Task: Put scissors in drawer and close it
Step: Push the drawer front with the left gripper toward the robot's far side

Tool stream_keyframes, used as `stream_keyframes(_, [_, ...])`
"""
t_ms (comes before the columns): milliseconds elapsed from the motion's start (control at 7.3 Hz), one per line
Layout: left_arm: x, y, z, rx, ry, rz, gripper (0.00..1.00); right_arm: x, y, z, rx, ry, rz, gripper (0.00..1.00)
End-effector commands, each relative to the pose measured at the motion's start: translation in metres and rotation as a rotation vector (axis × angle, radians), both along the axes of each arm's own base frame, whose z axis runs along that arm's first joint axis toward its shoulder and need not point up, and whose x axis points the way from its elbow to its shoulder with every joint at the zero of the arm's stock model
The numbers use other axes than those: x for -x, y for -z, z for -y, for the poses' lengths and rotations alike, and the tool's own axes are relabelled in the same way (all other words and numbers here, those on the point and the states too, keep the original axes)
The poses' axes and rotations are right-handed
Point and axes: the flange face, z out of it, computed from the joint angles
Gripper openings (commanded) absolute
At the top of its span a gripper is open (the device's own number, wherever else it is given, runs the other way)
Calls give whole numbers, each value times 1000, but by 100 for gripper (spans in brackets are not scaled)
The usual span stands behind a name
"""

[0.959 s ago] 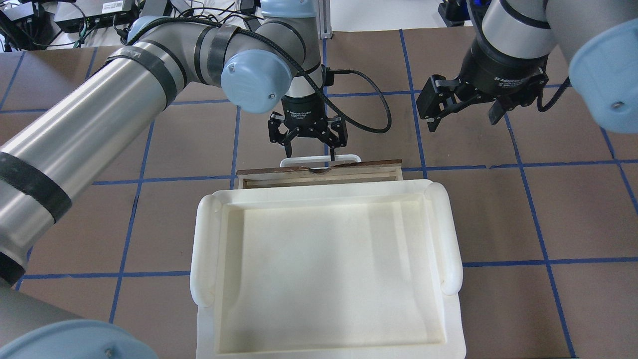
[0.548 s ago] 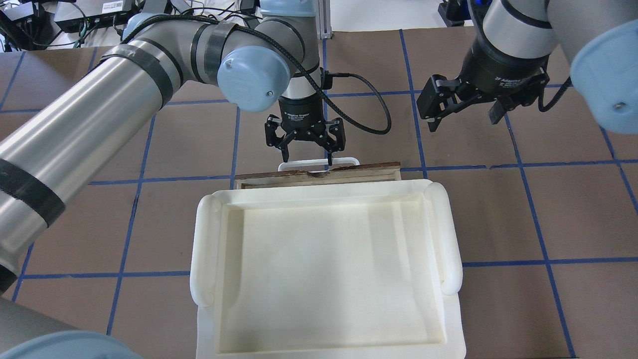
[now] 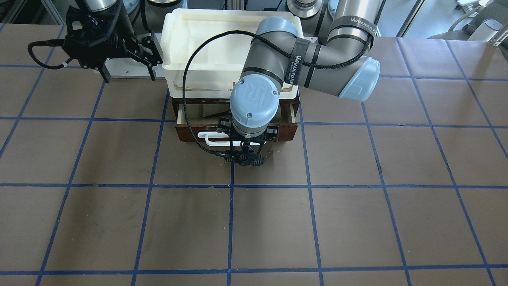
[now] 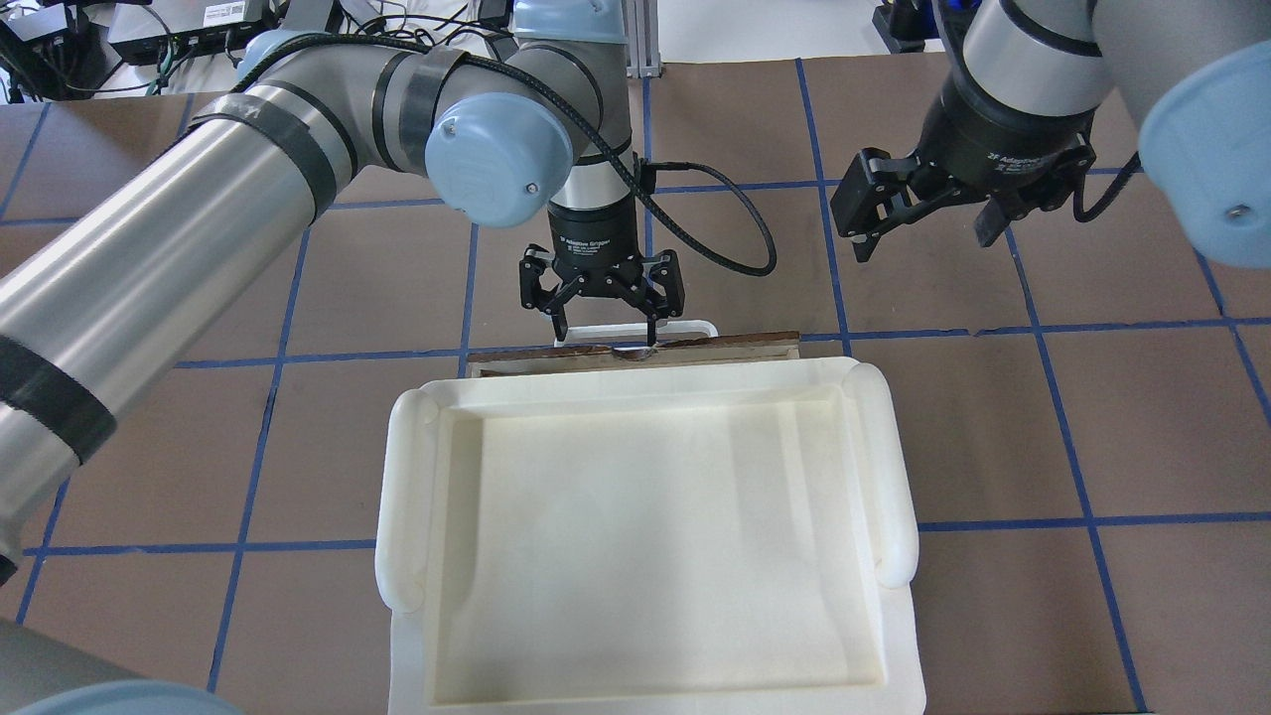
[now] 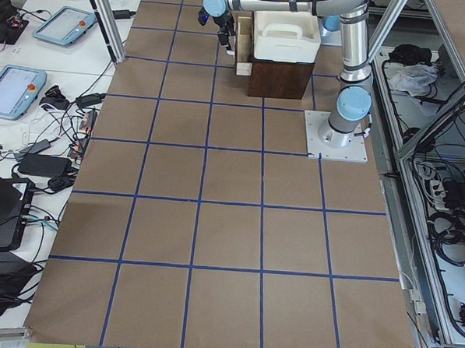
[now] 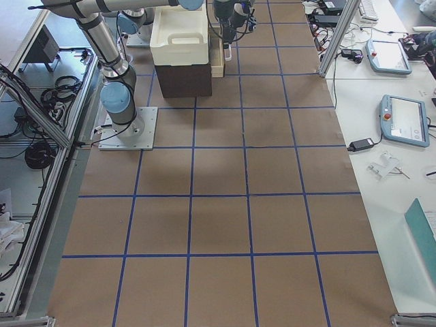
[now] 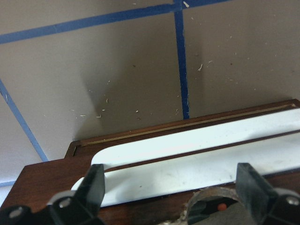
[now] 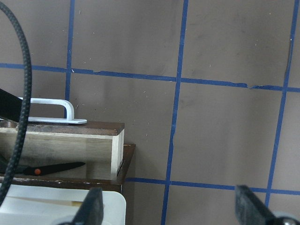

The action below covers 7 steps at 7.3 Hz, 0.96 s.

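At drawer [image 3: 186, 134] front, left arm [image 4: 586, 189] pointing down, jaws spread

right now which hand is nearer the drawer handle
Left. The left hand is right at the handle, open over it. The right hand hangs open off to the side, well clear of the drawer.

Item 1, drawer [image 4: 735, 345]: we log it slid further toward 6 o'clock in the overhead view, going under the cream tray [image 4: 635, 382]. The pale plywood strip seen inside it a second ago has narrowed to a sliver.
Item 2, white handle [image 4: 690, 326]: carried the same way with the drawer.
Item 3, left jaws: shifted toward 6 o'clock and slightly toward 9, keeping at the handle.
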Motion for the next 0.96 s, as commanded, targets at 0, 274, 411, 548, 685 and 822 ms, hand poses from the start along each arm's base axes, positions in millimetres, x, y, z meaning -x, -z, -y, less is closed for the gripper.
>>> stream_keyframes(0, [0, -1, -2, -1, -9, -1, 100, 0, -3, -3, 7, 0, 0, 100])
stream_keyframes(274, [-1, -4, -5, -10, -9, 2, 100, 0, -4, -3, 10, 1, 2, 100])
stream_keyframes(411, [-3, -5, -9, -36, -9, 11, 100, 0, -4, -3, 9, 1, 0, 100])
stream_keyframes(548, [-3, -4, -10, -45, -9, 15, 100, 0, -3, -3, 7, 0, 0, 100])
stream_keyframes(685, [-4, -4, -13, -60, -9, 20, 100, 0, -4, -3, 9, 0, -2, 100])
stream_keyframes(822, [-4, -3, -13, -66, -9, 22, 100, 0, -3, -3, 7, 0, -2, 100])
